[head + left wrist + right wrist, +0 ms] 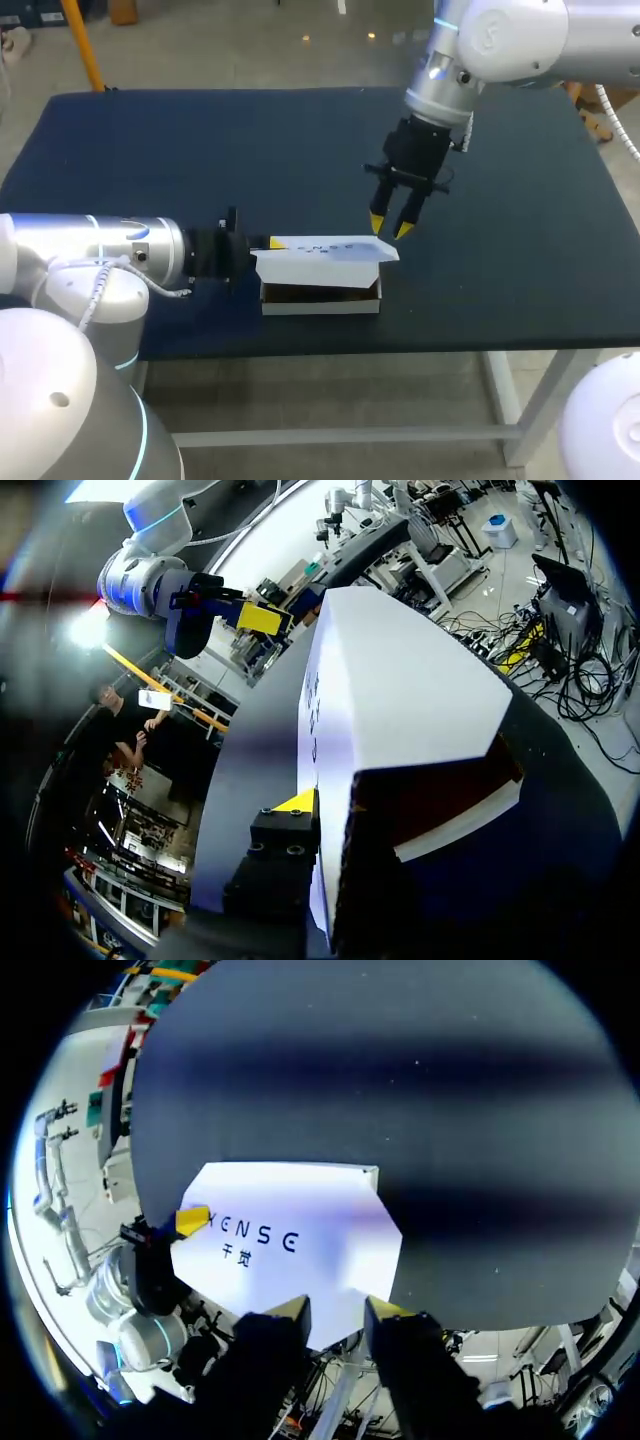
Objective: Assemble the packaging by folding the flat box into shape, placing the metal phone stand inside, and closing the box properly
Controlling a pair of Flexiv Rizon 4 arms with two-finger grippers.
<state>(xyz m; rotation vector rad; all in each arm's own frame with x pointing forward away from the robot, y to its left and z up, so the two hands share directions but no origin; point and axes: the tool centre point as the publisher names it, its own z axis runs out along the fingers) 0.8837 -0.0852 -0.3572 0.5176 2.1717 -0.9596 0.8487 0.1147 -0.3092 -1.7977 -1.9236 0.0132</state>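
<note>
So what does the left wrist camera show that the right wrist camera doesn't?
Only the left wrist camera looks under the raised lid into the dark inside of the box. Only the right wrist camera shows the lid's printed top from above, with the right claw open over its edge. Both show the white lid, the dark table and the left claw at the lid's end.
</note>
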